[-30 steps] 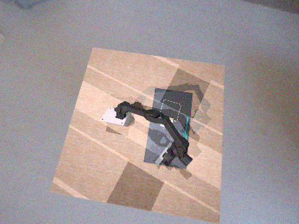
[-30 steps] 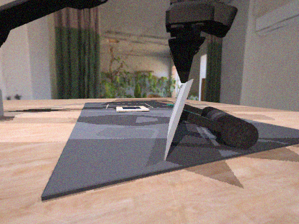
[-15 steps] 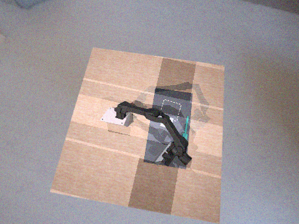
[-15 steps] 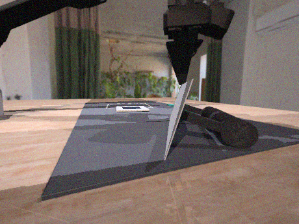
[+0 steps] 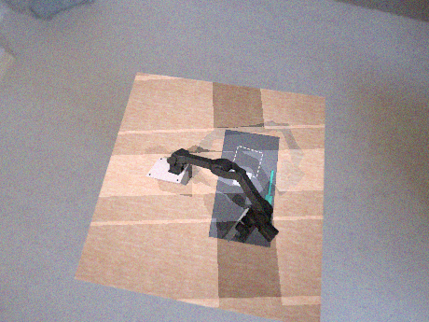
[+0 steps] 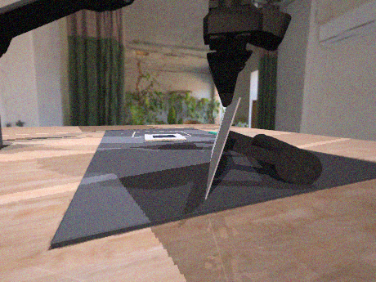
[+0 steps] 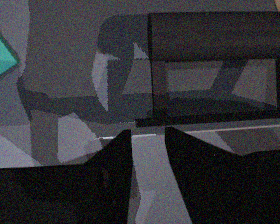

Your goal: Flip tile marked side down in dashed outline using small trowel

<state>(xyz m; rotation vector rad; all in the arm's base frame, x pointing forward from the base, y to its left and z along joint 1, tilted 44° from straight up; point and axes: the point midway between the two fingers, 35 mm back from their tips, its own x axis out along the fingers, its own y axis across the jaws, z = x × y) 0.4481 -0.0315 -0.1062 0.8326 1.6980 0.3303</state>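
Note:
The white tile (image 6: 148, 137) lies flat with its dark-marked side up near the dashed outline (image 5: 262, 154) (image 6: 133, 135) on the mat. The arm partly covers it in the top view. The trowel, a pale thin blade (image 6: 221, 153) with a dark round handle (image 6: 300, 165) (image 7: 215, 37), rests on the mat with its blade steeply tilted on edge. My gripper (image 6: 226, 105) (image 7: 147, 135) points down at the blade's upper edge, its fingers a little apart with nothing held between them. The fingertips are hidden in the top view.
The dark mat (image 5: 224, 184) (image 6: 82, 218) lies on the wooden table (image 5: 168, 109) (image 6: 123, 259). A narrow teal object (image 5: 271, 184) (image 7: 6, 59) lies along the mat's right side. The arm's white base plate (image 5: 160, 172) is at the left. Shadows cross the mat.

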